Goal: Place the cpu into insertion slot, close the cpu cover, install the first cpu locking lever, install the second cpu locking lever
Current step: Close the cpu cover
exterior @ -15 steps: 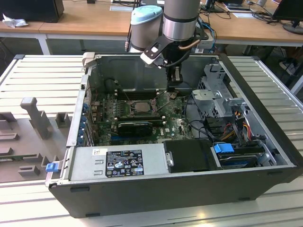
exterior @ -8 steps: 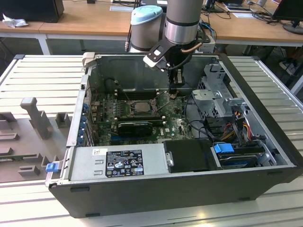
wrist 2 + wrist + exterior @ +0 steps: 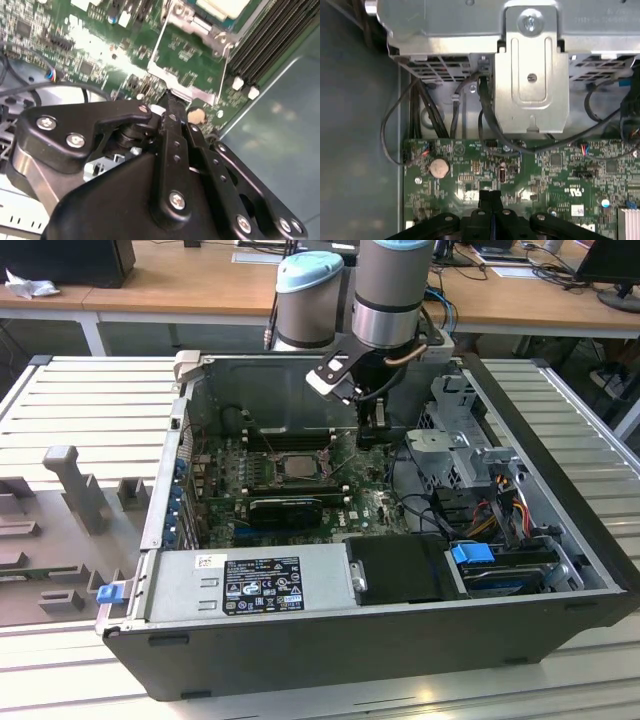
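Exterior view – we log the gripper low over the motherboard, near the insertion slot, on the exterior view's right | jaws: first wrist view shows fingertips pressed together, nothing seen between them | cpu: lying in the insertion slot, inside the open computer case

Exterior view: even, bright room light, I noted. Second wrist view: white glare burned the motherboard just beyond the jaws of the gripper. First wrist view: case panel beside the jaws lay dim.
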